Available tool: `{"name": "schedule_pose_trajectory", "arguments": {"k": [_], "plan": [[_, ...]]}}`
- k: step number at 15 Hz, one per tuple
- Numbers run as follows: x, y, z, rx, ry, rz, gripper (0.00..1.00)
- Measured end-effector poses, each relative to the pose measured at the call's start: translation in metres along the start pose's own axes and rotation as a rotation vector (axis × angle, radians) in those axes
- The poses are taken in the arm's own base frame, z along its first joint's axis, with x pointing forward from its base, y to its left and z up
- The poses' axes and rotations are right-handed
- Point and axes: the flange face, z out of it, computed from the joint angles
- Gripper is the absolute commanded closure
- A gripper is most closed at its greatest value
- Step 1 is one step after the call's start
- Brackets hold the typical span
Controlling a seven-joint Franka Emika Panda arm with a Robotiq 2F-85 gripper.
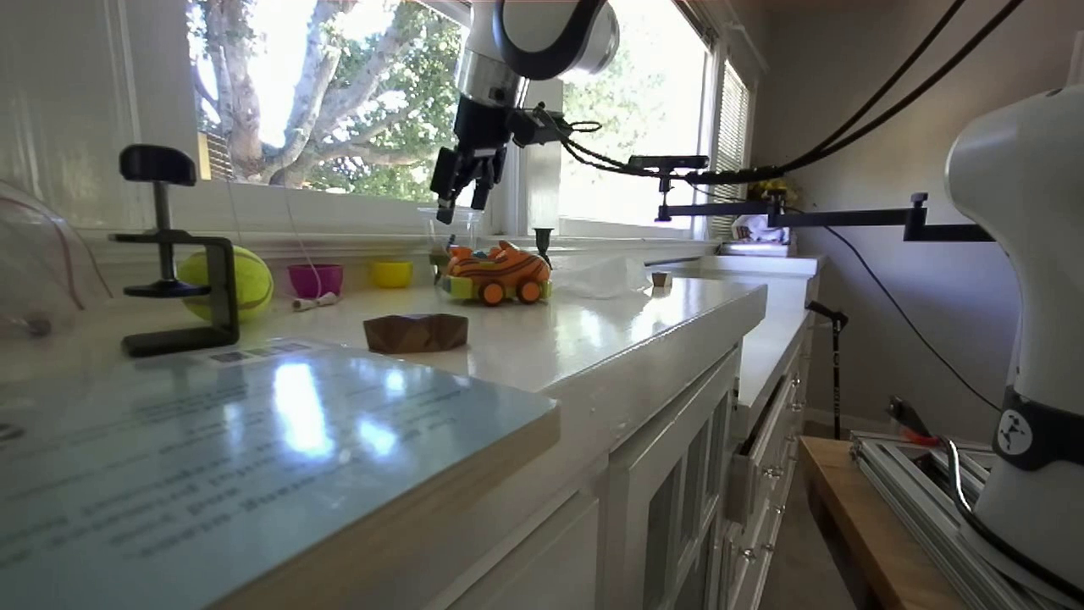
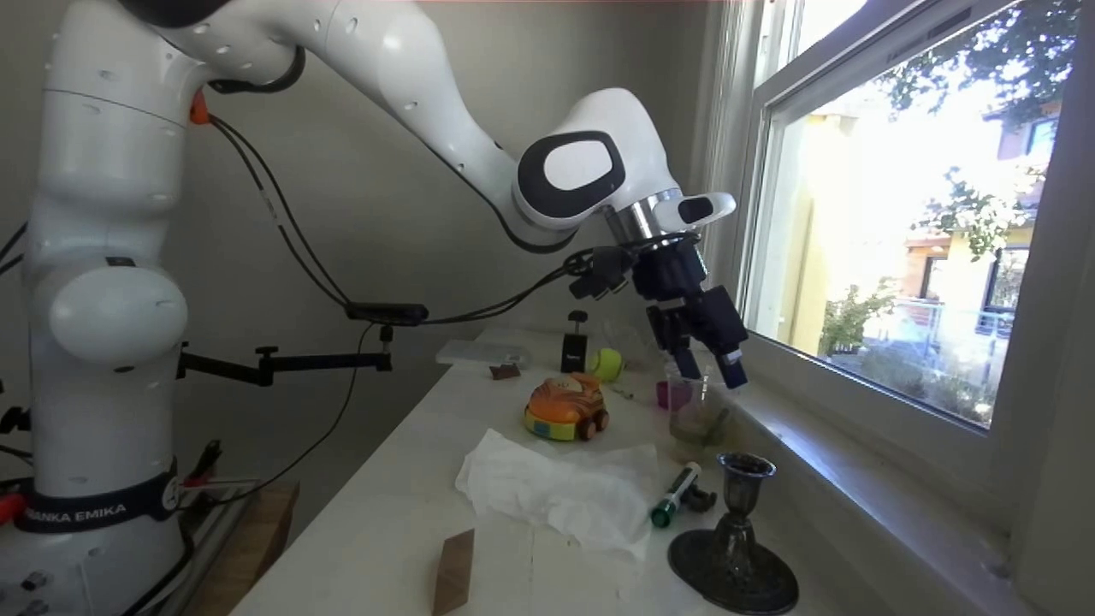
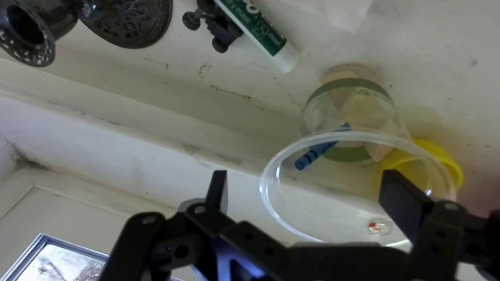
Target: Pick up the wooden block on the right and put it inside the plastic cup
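Note:
My gripper (image 1: 462,208) is open and empty, tilted down just above a clear plastic cup (image 2: 695,412) by the window sill. In the wrist view the fingers (image 3: 304,177) stand apart around the cup's rim (image 3: 269,187). A pale tan wooden block (image 3: 361,107) shows through the wall at the cup's bottom, beside a blue crayon (image 3: 318,152); I cannot tell whether it is one piece or more. A pink-magenta cup (image 1: 316,280) stands nearby, also in an exterior view (image 2: 673,394); its inside is hidden. A small brown wooden piece (image 2: 454,571) lies on the counter.
An orange toy car (image 2: 567,407), a white crumpled sheet (image 2: 560,483), a green marker (image 2: 674,496) and a dark candlestick (image 2: 736,547) stand around the cup. A yellow cup (image 3: 439,162) is close beside it. A brown faceted block (image 1: 415,333), black clamp (image 1: 222,288) and tennis ball (image 1: 254,284) stand farther off.

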Motion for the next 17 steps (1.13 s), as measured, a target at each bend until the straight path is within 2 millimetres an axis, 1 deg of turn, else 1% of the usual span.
{"name": "schedule_pose_trajectory", "arguments": {"k": [3,6,8,12,14,17], "plan": [[0.011,0.01,-0.007,0.006,0.028,0.0,0.0],[0.024,0.016,-0.024,0.017,0.07,-0.008,0.0],[0.032,0.015,-0.039,0.028,0.094,-0.017,0.0],[0.039,0.002,-0.065,0.058,0.092,-0.029,0.0],[0.038,-0.009,-0.075,0.105,0.067,-0.022,0.0],[0.034,-0.027,-0.084,0.2,0.012,-0.019,0.0]]}}
